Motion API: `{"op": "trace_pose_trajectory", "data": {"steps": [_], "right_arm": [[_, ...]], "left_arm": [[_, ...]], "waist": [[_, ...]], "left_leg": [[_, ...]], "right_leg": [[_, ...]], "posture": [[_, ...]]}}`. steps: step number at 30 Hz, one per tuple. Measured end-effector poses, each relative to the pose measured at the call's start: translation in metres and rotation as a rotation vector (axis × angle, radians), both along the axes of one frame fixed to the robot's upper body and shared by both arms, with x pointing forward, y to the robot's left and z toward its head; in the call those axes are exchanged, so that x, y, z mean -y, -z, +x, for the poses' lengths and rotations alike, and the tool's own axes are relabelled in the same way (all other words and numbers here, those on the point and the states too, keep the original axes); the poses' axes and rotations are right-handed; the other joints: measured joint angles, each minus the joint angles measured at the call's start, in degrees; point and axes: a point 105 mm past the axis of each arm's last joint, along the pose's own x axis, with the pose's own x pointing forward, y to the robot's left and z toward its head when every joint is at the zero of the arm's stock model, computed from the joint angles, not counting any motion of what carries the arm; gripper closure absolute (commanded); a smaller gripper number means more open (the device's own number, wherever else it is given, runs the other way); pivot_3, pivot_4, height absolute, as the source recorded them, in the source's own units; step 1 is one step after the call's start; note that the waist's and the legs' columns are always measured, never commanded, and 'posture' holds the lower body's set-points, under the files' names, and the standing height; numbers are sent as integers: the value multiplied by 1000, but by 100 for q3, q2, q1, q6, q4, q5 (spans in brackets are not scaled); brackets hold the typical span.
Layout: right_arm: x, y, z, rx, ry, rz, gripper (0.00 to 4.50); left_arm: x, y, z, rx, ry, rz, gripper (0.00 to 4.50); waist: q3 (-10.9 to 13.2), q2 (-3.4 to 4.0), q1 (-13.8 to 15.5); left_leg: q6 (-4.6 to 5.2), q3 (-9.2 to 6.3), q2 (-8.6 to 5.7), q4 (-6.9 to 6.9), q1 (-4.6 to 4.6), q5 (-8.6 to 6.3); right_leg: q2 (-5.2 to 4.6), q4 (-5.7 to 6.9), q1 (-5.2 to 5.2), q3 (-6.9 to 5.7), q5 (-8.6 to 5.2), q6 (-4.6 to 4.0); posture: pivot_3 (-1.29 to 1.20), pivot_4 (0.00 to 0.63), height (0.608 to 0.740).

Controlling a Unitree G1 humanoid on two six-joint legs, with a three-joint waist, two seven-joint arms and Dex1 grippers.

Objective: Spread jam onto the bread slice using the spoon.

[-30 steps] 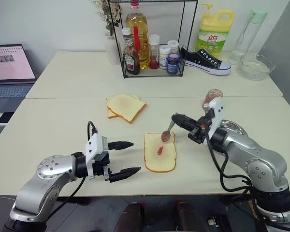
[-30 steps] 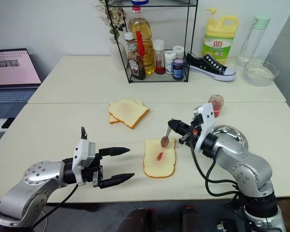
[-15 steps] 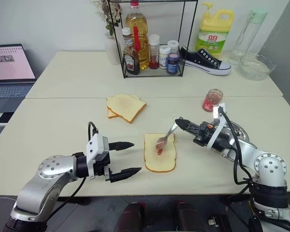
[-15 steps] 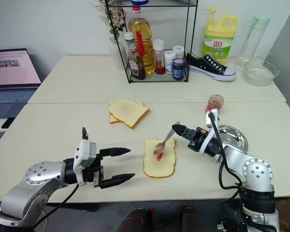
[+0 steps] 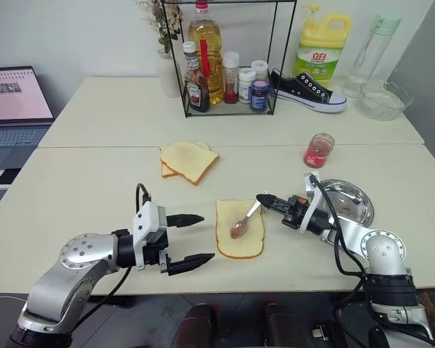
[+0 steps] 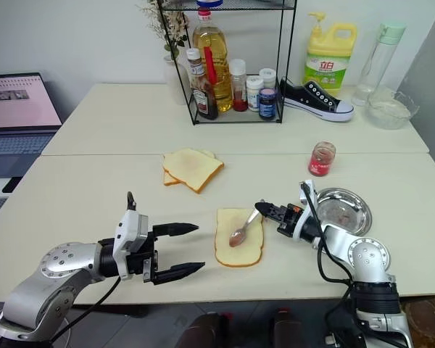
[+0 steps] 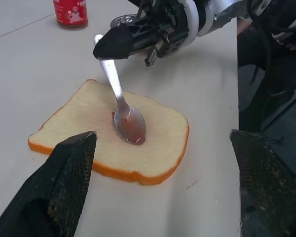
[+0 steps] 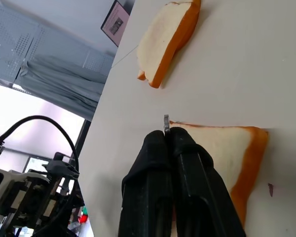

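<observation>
The bread slice (image 5: 239, 228) lies flat on the near table, pale with a golden crust. The silver spoon (image 5: 241, 224) rests hollow side up on its middle, its bowl smeared with red jam (image 7: 129, 126). My right gripper (image 5: 263, 199) is shut on the spoon's handle just beyond the slice's right edge, reaching in low and level. My left gripper (image 5: 193, 237) stands open a little left of the slice, nothing between its fingers. The jam jar (image 5: 318, 151) stands farther back on the right.
A round steel dish (image 5: 355, 210) sits behind my right arm. A pile of bread slices (image 5: 188, 159) lies beyond the slice. On the far table stand a wire rack of bottles (image 5: 225, 69), a shoe (image 5: 308, 90), a yellow detergent jug (image 5: 322, 45) and a glass bowl (image 5: 382, 99). A laptop (image 5: 14, 101) is at far left.
My right arm has sunk and rolled, bringing the spoon's bowl down from above the slice's top edge onto its middle. The left gripper has stayed put and open.
</observation>
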Motion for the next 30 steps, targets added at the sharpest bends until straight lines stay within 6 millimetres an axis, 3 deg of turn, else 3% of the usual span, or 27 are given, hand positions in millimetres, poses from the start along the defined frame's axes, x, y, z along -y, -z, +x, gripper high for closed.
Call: {"op": "trace_pose_trajectory", "data": {"steps": [20, 30], "right_arm": [[22, -11, 27, 49, 84, -3, 4466], [10, -27, 25, 40, 35, 88, 4466]], "left_arm": [[4, 2, -1, -8, 17, -2, 0], [4, 1, -1, -3, 23, -4, 0]], "waist": [[0, 0, 4], [0, 0, 0]], "left_leg": [[0, 1, -1, 0, 1, 0], [0, 0, 0, 0, 0, 0]], "right_leg": [[0, 2, 0, 1, 0, 0], [0, 4, -1, 1, 0, 0]], "posture": [[0, 150, 740], [0, 150, 740]]}}
